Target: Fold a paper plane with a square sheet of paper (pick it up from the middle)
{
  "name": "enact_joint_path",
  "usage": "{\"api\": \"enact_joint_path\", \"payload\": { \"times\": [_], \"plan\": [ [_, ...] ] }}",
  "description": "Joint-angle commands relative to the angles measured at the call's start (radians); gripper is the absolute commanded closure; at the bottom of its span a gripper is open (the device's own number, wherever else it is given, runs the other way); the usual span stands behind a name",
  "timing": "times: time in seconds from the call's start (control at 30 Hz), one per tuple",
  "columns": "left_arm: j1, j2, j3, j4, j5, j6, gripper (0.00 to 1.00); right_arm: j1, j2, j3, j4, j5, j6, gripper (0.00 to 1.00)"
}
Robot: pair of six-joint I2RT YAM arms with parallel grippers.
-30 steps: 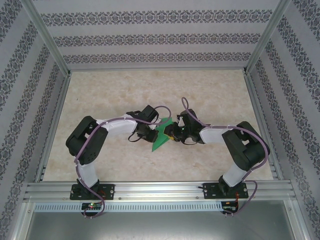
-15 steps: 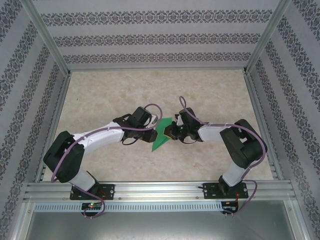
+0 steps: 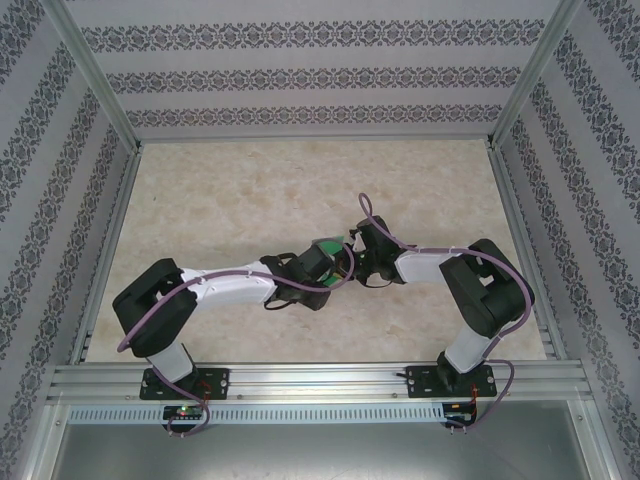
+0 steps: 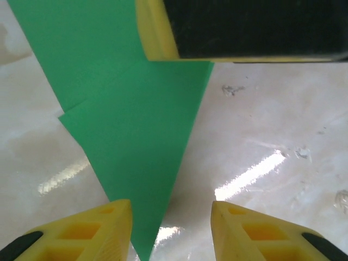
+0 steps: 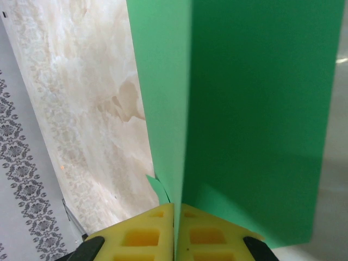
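Observation:
The bright-green paper plane (image 4: 141,141) is a folded, layered wedge that narrows to a sharp tip. In the left wrist view that tip points down between my left gripper's (image 4: 170,209) yellow fingers. They stand open on either side of it, above the table, without touching it. My right gripper (image 5: 175,209) is shut on the paper's folded edge (image 5: 187,109); one of its fingers (image 4: 239,27) shows at the top of the left wrist view. From above, a small bit of green (image 3: 328,246) peeks out where the left gripper (image 3: 328,268) meets the right gripper (image 3: 348,262).
The marble-patterned tabletop (image 3: 300,180) spreads all around the two grippers. Patterned walls and an aluminium frame (image 3: 100,170) close in the left, right and back sides. Both arm bases sit on the rail (image 3: 320,380) at the near edge.
My left arm has swung toward the centre and its gripper now hangs over the paper, hiding most of it from above. The right arm has held still with the paper.

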Motion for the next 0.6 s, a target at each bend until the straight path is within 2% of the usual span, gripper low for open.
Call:
{"api": "enact_joint_path", "payload": {
  "times": [0.0,0.27,0.57],
  "plan": [
    [-0.030,0.021,0.029,0.009,-0.104,-0.037,0.56,0.012,-0.026,0.026,0.016,0.000,0.011,0.92],
    [-0.064,0.049,0.036,0.002,-0.171,-0.034,0.58,0.011,-0.031,0.030,0.010,-0.008,0.018,0.92],
    [-0.072,0.008,-0.022,0.053,-0.190,-0.039,0.59,-0.014,-0.048,0.044,-0.008,-0.023,0.020,0.85]
  ]
}}
